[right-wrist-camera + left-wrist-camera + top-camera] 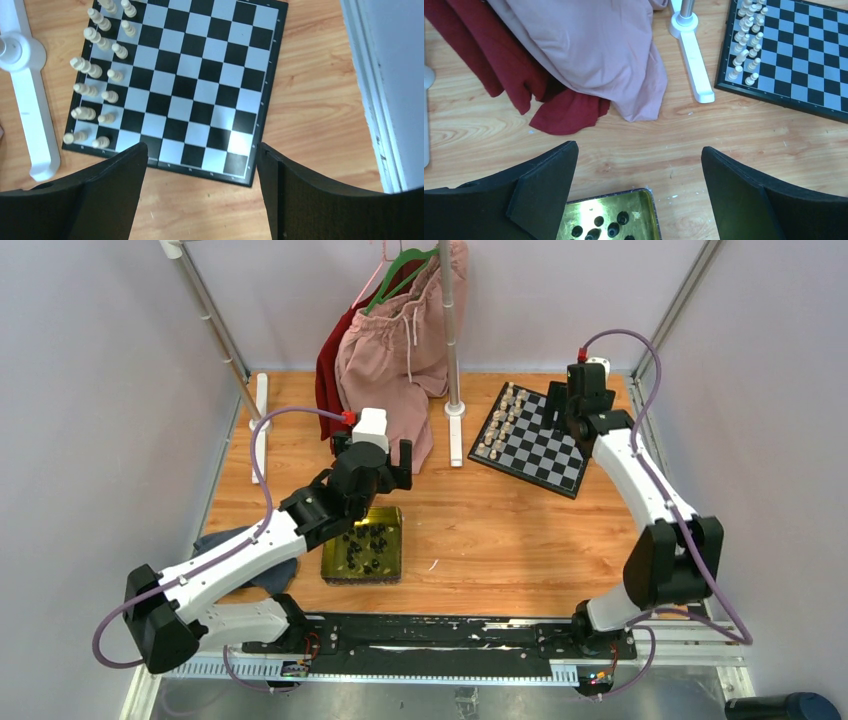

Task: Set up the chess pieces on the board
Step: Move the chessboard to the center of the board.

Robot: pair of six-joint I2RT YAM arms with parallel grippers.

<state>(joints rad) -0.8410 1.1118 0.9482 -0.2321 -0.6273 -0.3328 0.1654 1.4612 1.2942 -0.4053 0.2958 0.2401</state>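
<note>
Several tiny black chess pieces lie in a shiny yellow-green tray; some show at the bottom of the left wrist view. The checked board lies at the back right, with cream-white pieces along its left two files and no black pieces on it. My left gripper hangs open and empty above the tray's far edge. My right gripper is open and empty above the board's edge. The board also shows in both wrist views.
Pink and red garments hang from a rack at the back and drape onto the table. The rack's white foot lies just left of the board. A dark cloth lies under my left arm.
</note>
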